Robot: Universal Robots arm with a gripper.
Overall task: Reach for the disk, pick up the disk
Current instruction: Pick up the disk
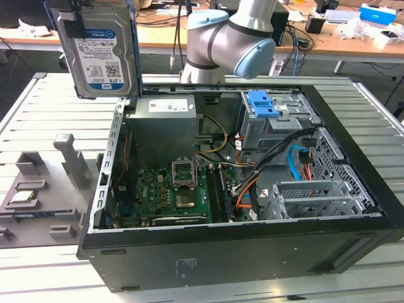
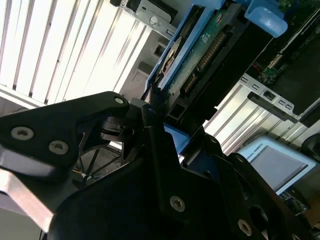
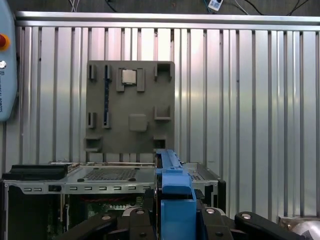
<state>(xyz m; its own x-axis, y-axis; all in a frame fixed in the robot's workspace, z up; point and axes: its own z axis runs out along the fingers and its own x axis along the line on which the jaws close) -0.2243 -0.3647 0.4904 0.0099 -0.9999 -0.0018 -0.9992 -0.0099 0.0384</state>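
You have the claw [image 3: 175, 216] closed firmly on the disk [image 1: 101, 53], its jaws pinching the blue edge rails from both sides. The disk hangs upright below the claw, above the open computer case [image 1: 252, 265]. It has a silver metal body, and its white-and-blue barcode label faces outward.

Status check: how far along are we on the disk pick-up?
Done: the reach and the grasp look complete. In hand: the disk hangs upright in the air at the exterior view's left, raised clear of the open computer case. In the first wrist view the gripper clamps its blue rail from both sides. Left: nothing of the pick-up that I can see.
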